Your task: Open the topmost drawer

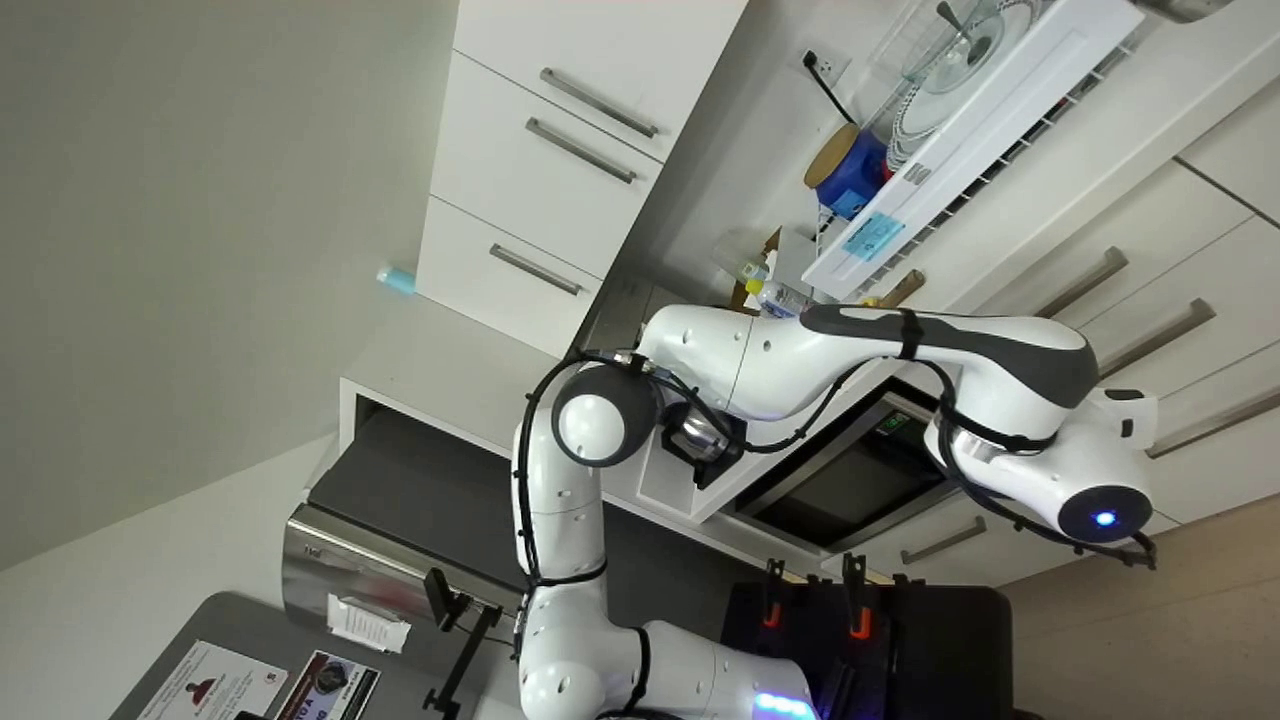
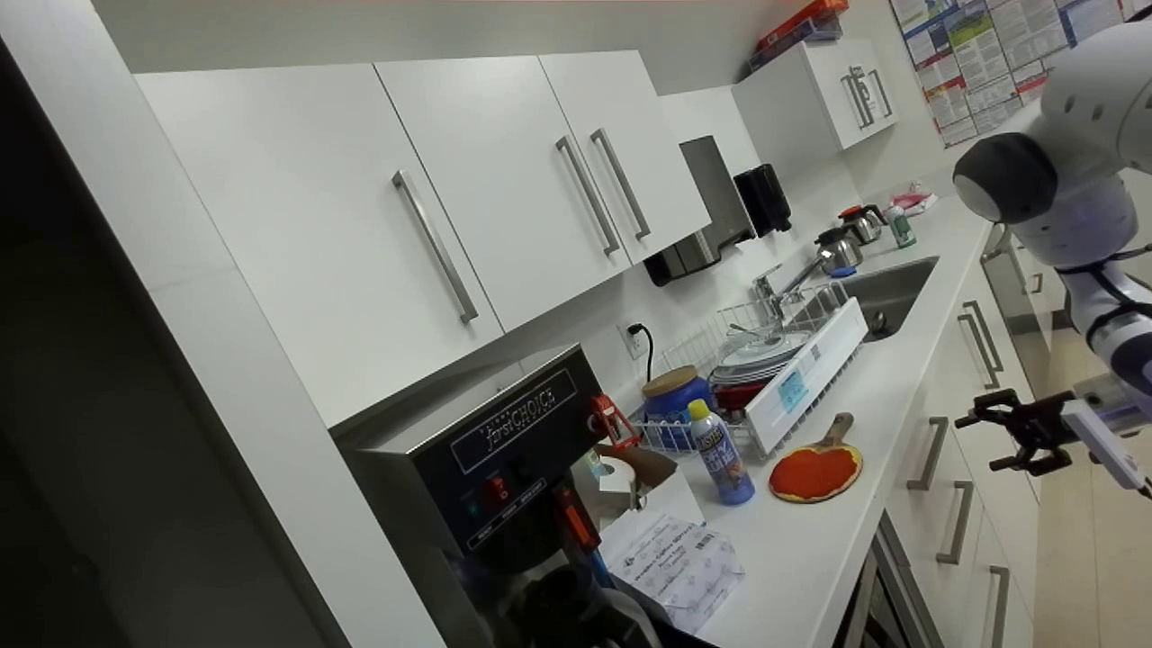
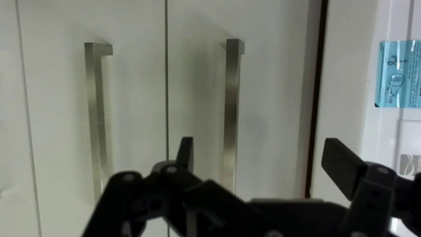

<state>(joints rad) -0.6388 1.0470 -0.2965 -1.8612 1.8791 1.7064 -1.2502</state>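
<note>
The topmost drawer [image 3: 273, 98] is a flat white front, shut, just under the counter edge. Its silver bar handle [image 3: 232, 98] runs upright in the wrist view. The drawer also shows in both exterior views, by its front [image 1: 1150, 225] and its handle [image 2: 929, 454]. My gripper [image 3: 258, 153] is open and empty. In the wrist view its fingers lie on either side of the handle's lower part. In an exterior view the gripper [image 2: 979, 443] stands out in front of the drawers, apart from the handle. The wrist hides it in the remaining view. The inside of the drawer is hidden.
A similar lower drawer [image 3: 131, 108] with a bar handle lies beside the topmost one. The counter [image 2: 783, 558] holds a dish rack [image 2: 670, 436], a spray can [image 2: 720, 454] and a red paddle [image 2: 814, 472]. An oven [image 1: 850, 475] is built in beside the drawers.
</note>
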